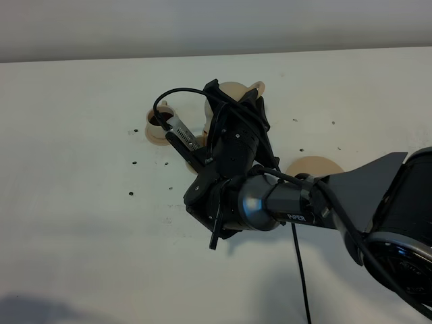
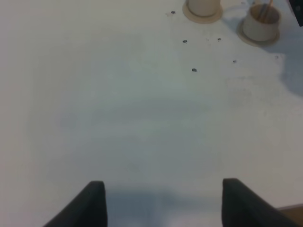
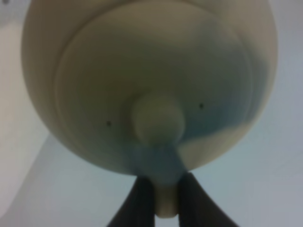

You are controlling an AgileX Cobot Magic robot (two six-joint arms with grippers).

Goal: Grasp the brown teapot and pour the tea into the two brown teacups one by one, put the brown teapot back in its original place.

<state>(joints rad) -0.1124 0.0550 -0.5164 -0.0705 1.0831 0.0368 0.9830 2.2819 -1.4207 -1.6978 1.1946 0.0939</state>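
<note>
My right gripper [image 3: 165,201] is shut on the loop handle of the brown teapot [image 3: 151,80]; its lid knob faces the right wrist camera. From above, the teapot [image 1: 234,90] is held off the table at the back middle, with the right gripper [image 1: 236,111] just below it. One brown teacup [image 1: 158,124] stands on its saucer to the left, dark inside. The second teacup [image 1: 192,160] is mostly hidden under the arm. In the left wrist view both teacups [image 2: 203,5] [image 2: 262,23] show, and a thin orange line runs down into the nearer one. The original place, a flat tan saucer [image 1: 314,165], lies bare at the right. My left gripper [image 2: 163,184] is open over bare table.
The white table [image 1: 81,223] has several small dark holes [image 1: 133,163] near the cups. The right arm [image 1: 351,202] crosses from the lower right towards the middle, its black cable [image 1: 300,270] hanging towards the front edge. A wall runs along the far edge.
</note>
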